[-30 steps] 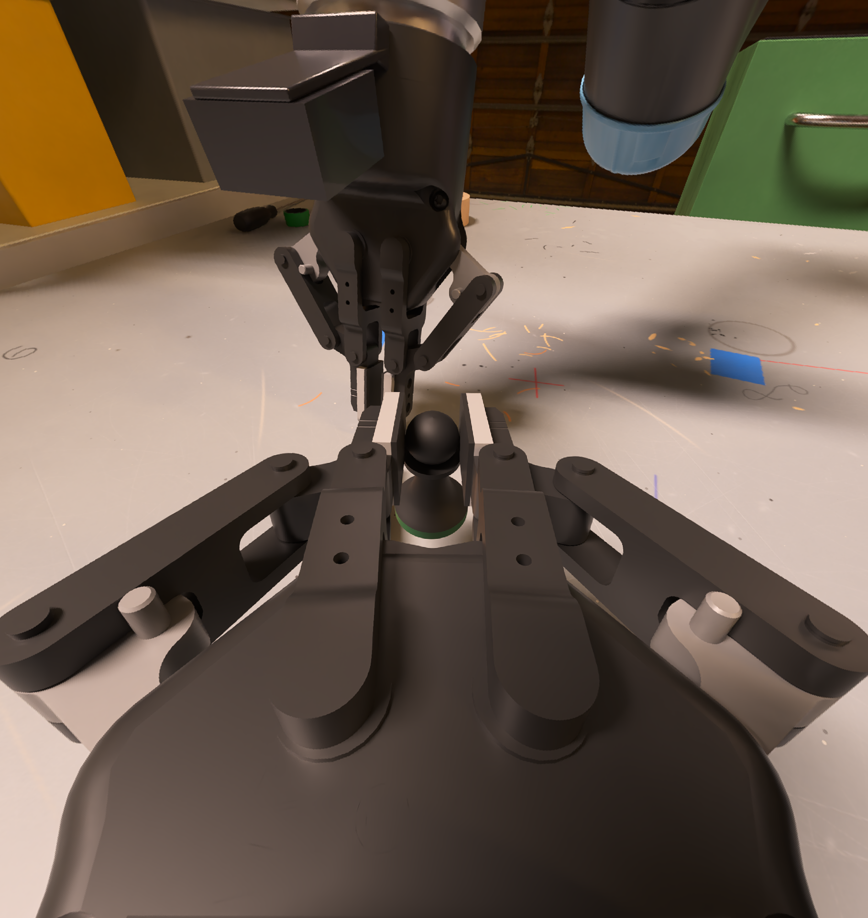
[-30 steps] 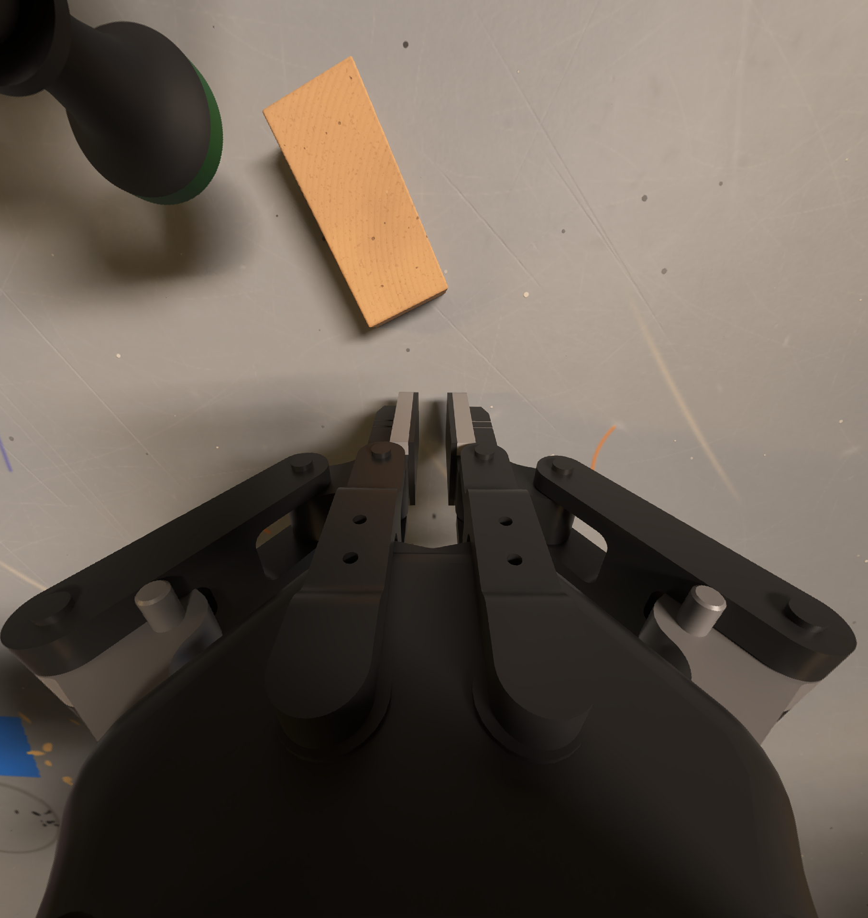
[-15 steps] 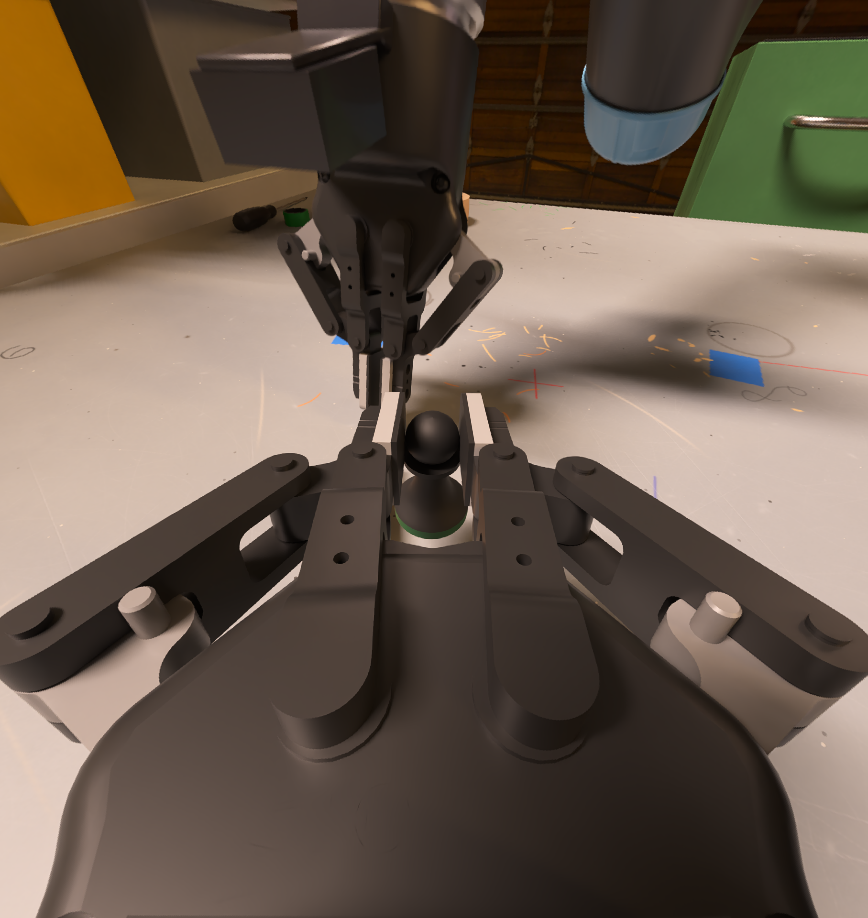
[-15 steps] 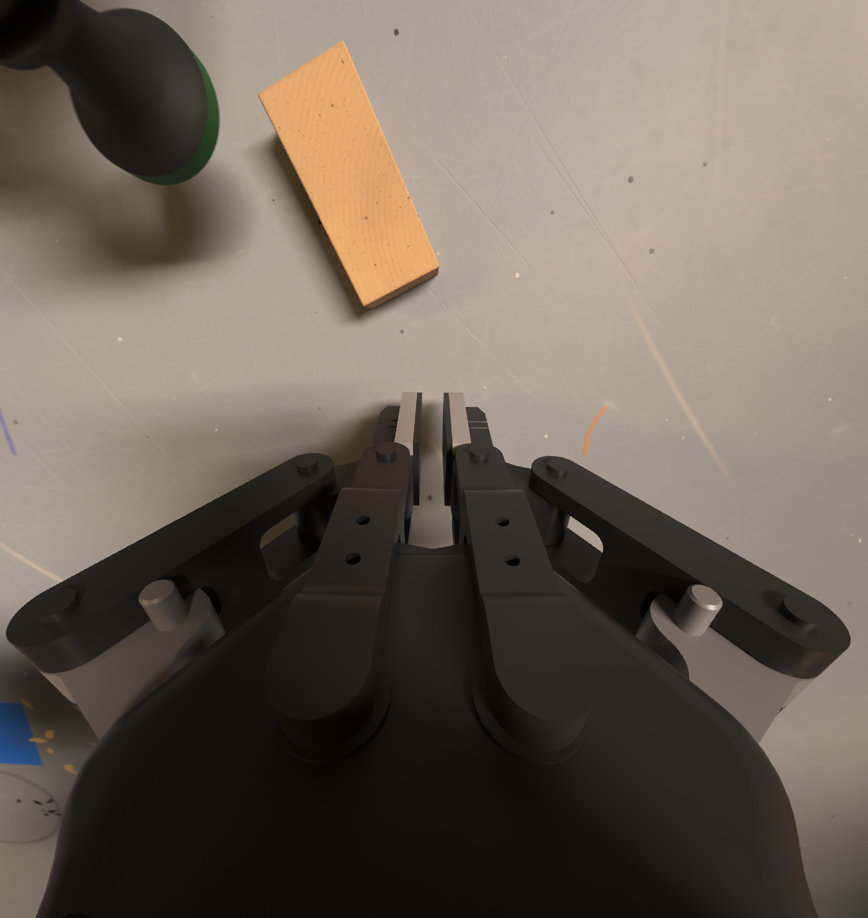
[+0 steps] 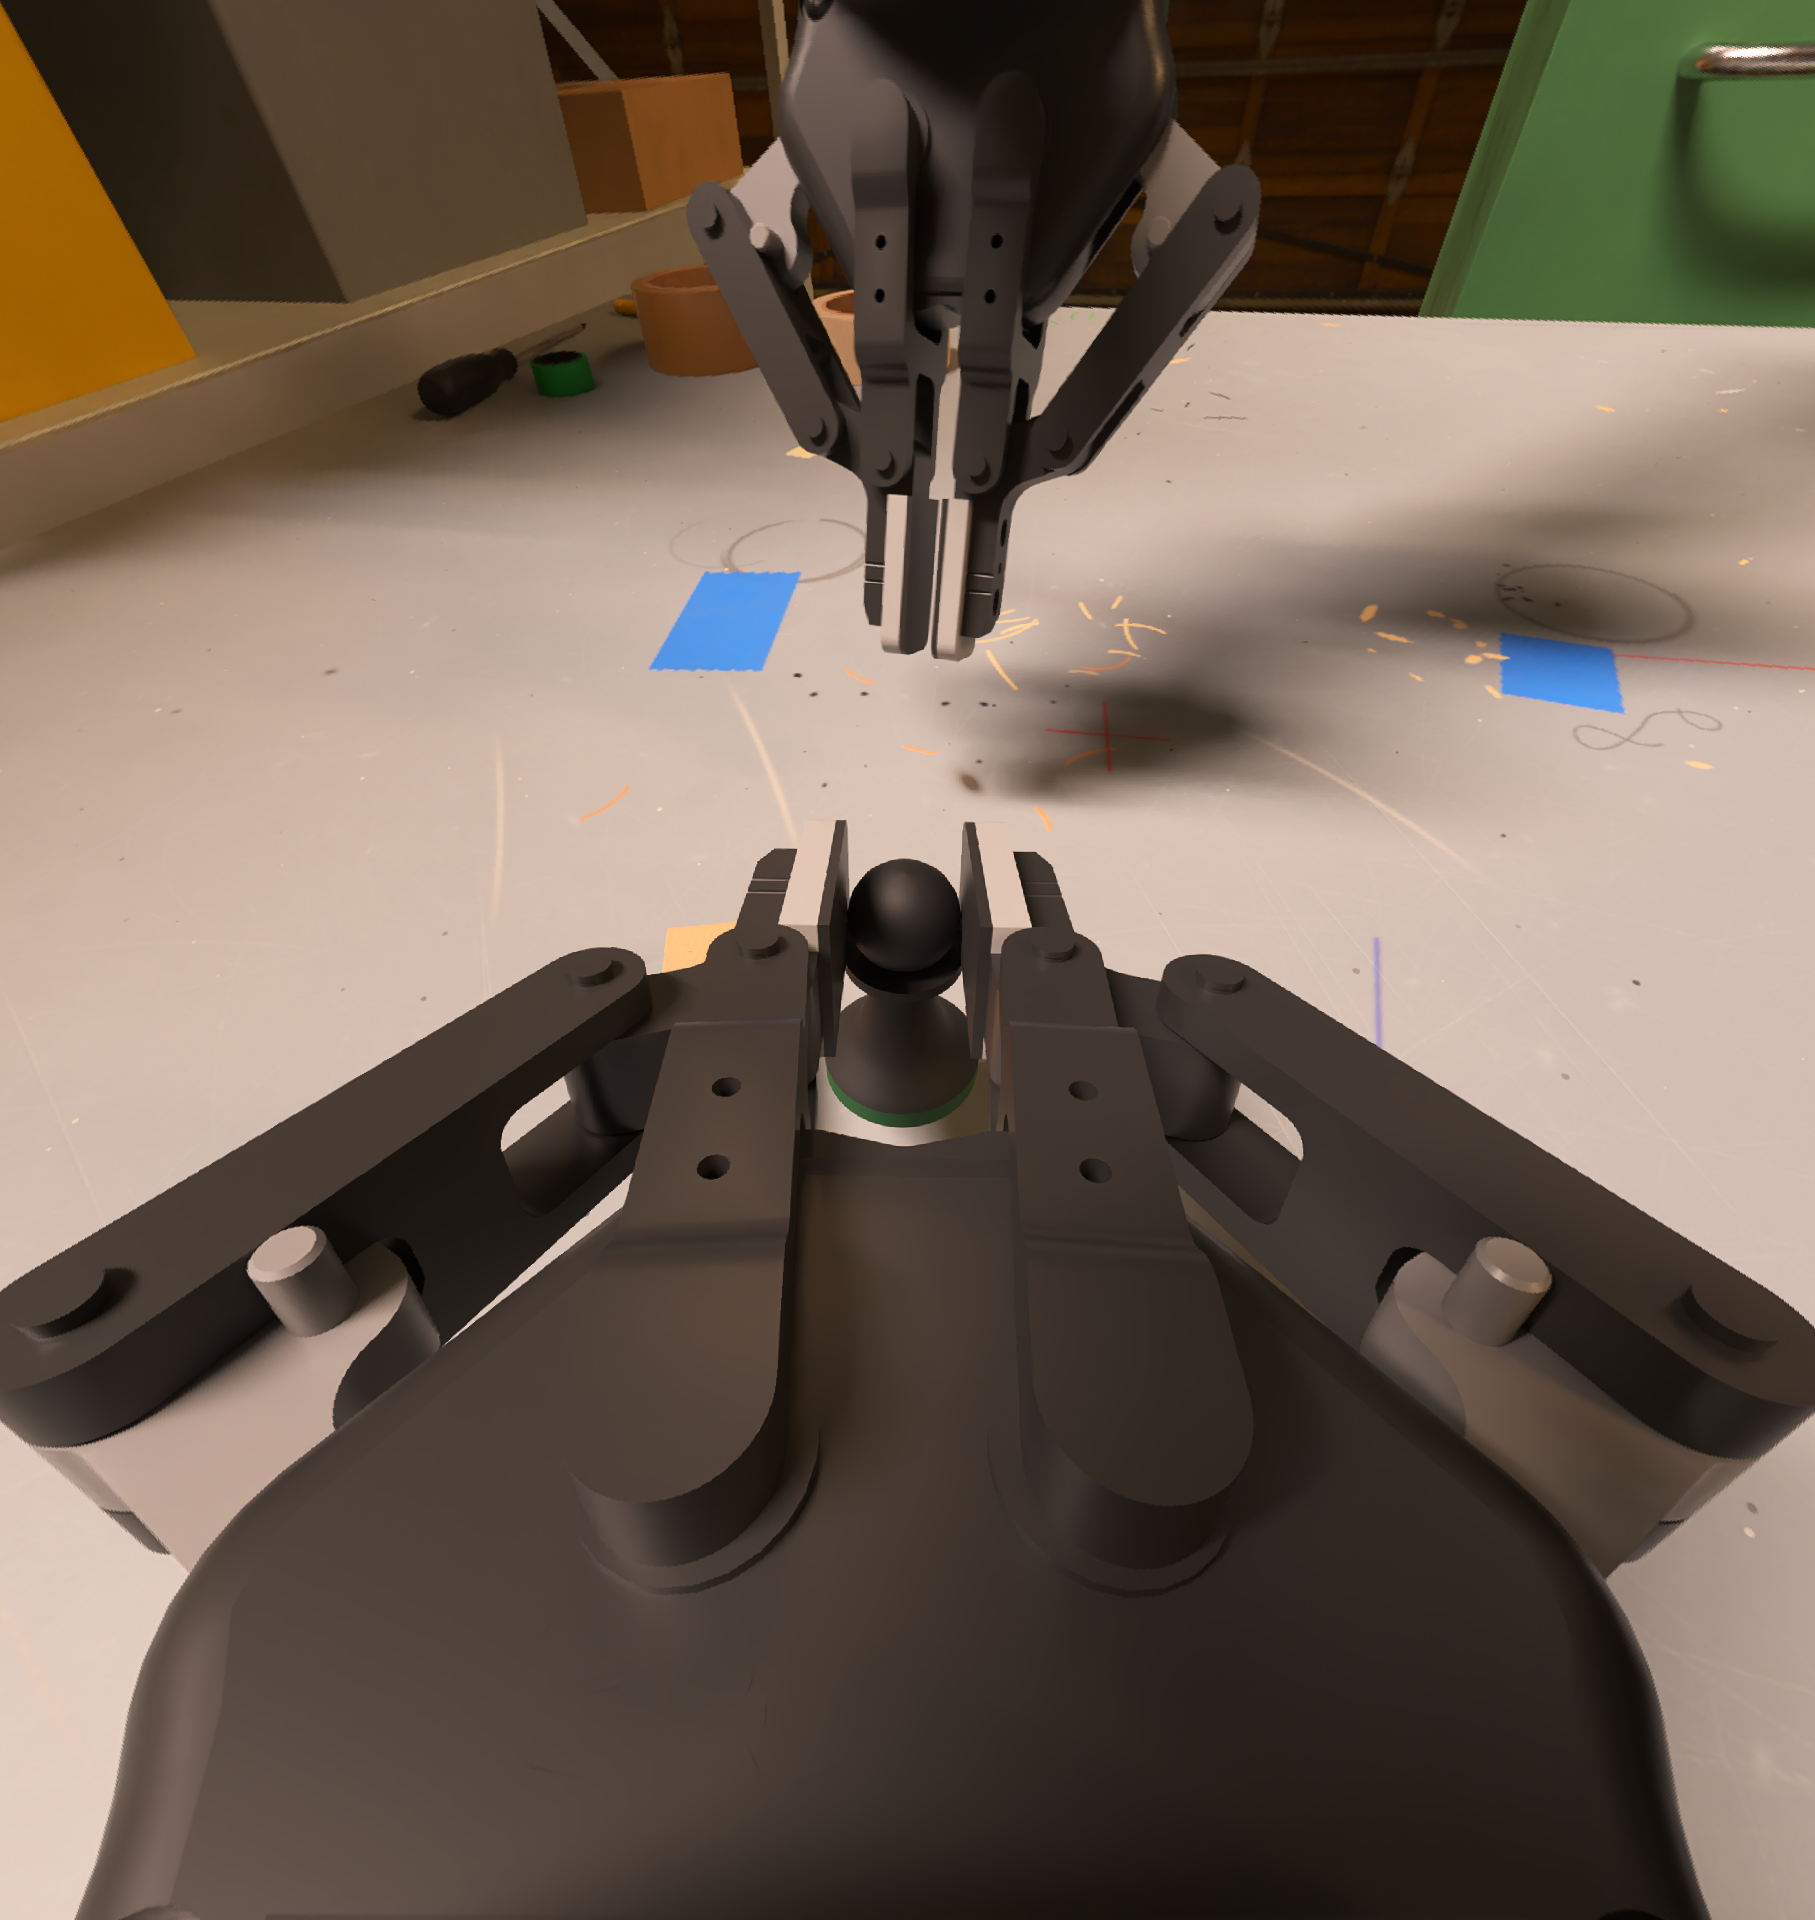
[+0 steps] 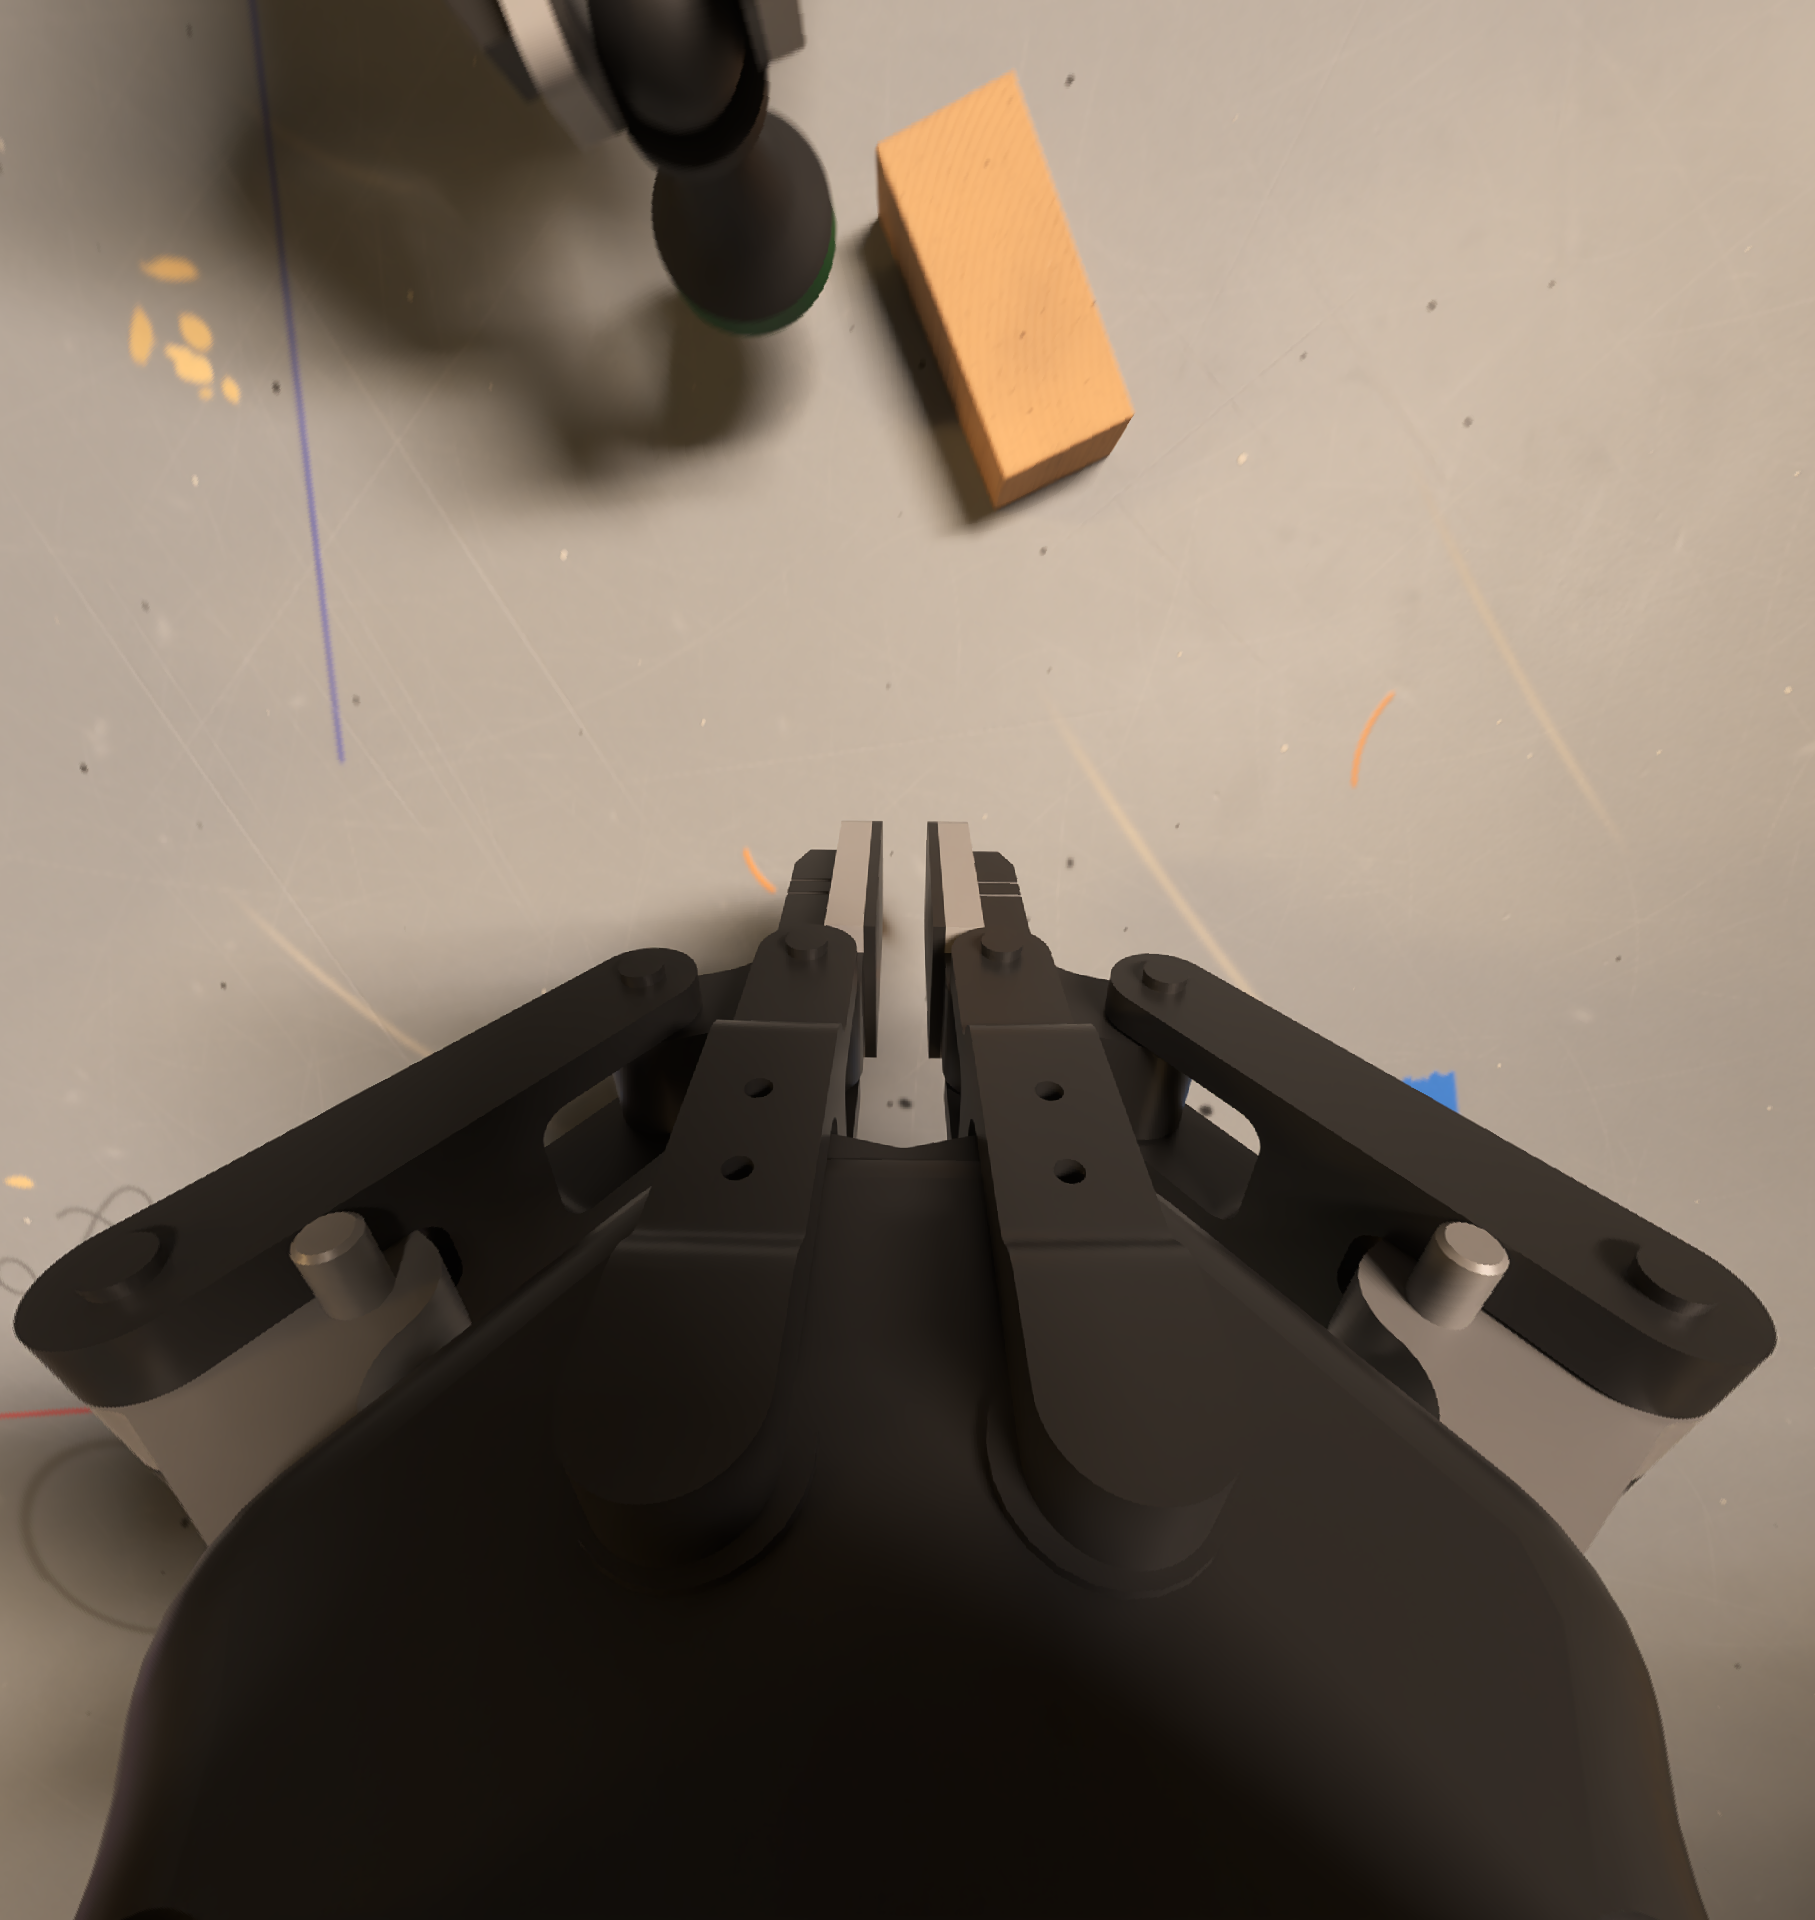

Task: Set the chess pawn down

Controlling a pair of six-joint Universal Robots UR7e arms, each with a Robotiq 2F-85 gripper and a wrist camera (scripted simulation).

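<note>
A black chess pawn with a green base rim stands upright between the pads of my left gripper, which is shut on its round head. In the right wrist view the pawn is at the top, base down and close to the grey table; I cannot tell if it touches. My right gripper is shut and empty, apart from the pawn. In the left wrist view the right gripper hangs above the table beyond the pawn.
A tan wooden block lies just beside the pawn. Two blue tape patches mark the table. A screwdriver, a green roll and a brown pot sit at the back left; a green cabinet stands back right.
My right gripper has lifted and drawn back from the pawn, staying shut. My left gripper still holds the pawn by its head.
</note>
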